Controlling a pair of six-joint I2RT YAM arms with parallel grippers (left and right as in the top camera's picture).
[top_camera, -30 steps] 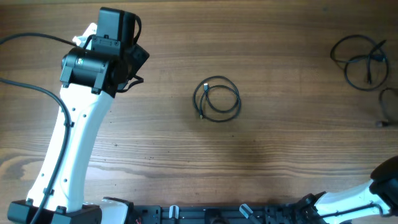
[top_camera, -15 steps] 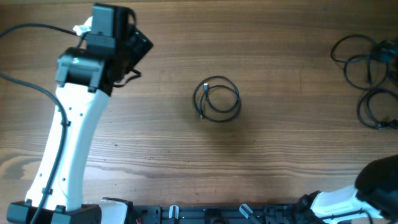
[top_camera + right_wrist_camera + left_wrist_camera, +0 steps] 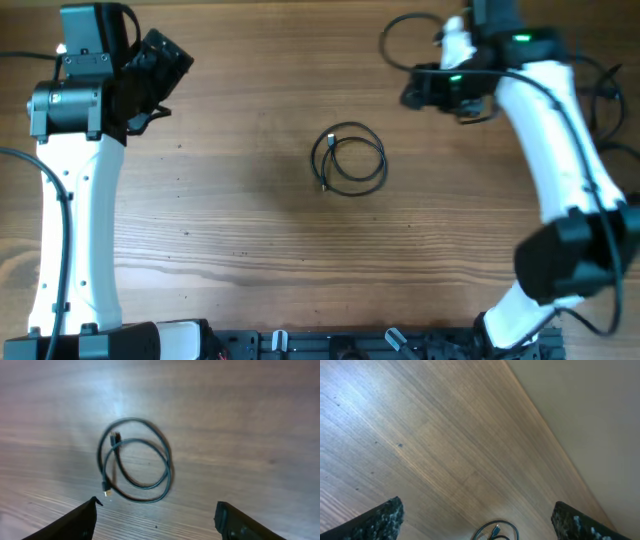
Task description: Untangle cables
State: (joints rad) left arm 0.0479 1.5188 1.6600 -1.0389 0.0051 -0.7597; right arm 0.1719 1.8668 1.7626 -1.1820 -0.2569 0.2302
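— Arms first: what changed?
— Our right arm was down in the corner. Now it reaches far across the table. Our left arm slid away from the middle. The round cable did not move.
— How many things do we count?
— Two arms, two claws, one round cable. Some other cables peek out behind the right arm, and we cannot count them.
— And the claws?
— The left claw is wide open and holds nothing. The right claw is open too, with nothing in it.
— How does the cable look?
— Thin, black, curled in two loops, with a small plug at its end. It lies flat between our two claws, out in front of the right claw.
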